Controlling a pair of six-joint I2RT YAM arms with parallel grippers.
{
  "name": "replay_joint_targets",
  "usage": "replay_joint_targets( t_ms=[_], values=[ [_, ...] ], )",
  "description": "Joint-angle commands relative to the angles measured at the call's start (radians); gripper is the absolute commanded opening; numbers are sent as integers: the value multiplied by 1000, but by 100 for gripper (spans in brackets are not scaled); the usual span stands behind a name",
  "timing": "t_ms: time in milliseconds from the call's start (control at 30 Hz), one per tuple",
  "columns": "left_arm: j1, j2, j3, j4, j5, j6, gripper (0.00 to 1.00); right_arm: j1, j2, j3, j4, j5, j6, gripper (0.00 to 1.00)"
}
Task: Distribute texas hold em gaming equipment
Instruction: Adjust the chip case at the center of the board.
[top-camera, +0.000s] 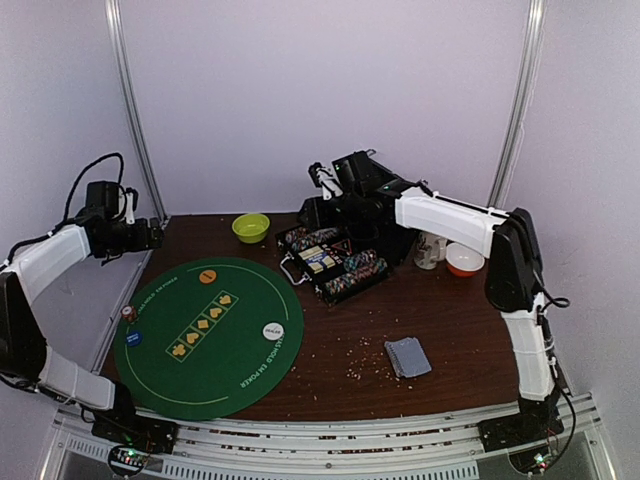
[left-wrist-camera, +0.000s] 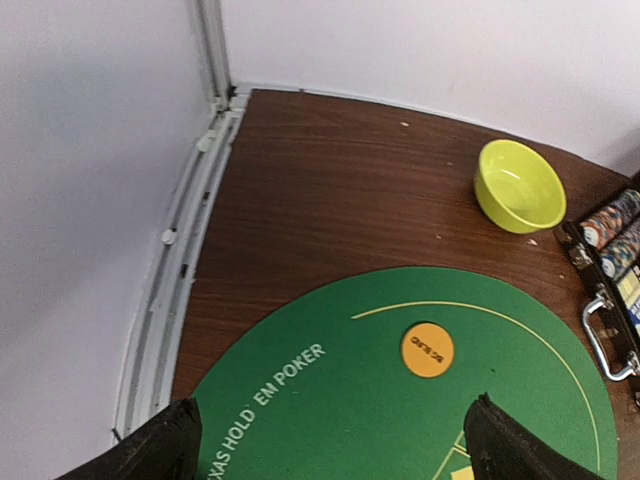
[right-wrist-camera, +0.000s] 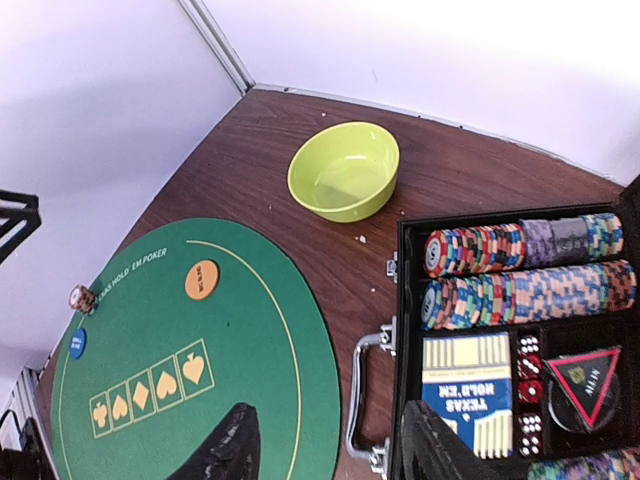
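Right gripper (right-wrist-camera: 335, 440) hovers over the near-left edge of the open case (right-wrist-camera: 405, 300). Its fingers are apart with nothing between them, and it is likely lining up on the chip rows (right-wrist-camera: 520, 265) for a stack. Left gripper (left-wrist-camera: 330, 455) hangs over the far part of the green mat (left-wrist-camera: 350, 420), fingers spread wide and empty. It looks parked aside so the right arm has room.

Task gear is split. Most chips sit racked in the case beside a boxed deck (right-wrist-camera: 470, 385) and dice (right-wrist-camera: 528, 380).

On the mat:
- orange disc (top-camera: 207, 276) on the far side
- blue disc (top-camera: 133, 337) and a small chip stack (top-camera: 128, 313) at the left rim
- white dealer disc (top-camera: 273, 330) near the right rim

I judge these are set at seat spots around the printed suit row.

A flat grey item lies on the bare table (top-camera: 330, 390), right of the mat and well apart from it. Lime bowl (top-camera: 250, 227) sits behind the mat and looks empty. My guess is the task is at an early stage.
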Motion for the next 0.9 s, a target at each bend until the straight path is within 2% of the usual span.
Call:
replay_joint_targets(
  t_ms=[0,133,300,467,633,867],
  values=[
    [-53,25,-22,75,99,15,95,3,169,177,52,54,93,50],
    [-82,46,-46,116,148,6,95,2,289,279,93,96,115,50],
    [-93,63,-52,129,152,14,95,0,371,297,136,174,137,52],
    [-96,81,-68,147,177,10,95,-5,434,333,152,190,162,58],
    [-96,101,-60,150,185,9,95,-13,478,352,181,199,189,53],
    [-96,118,-49,149,180,15,95,-23,520,372,203,203,203,54]
  ],
)
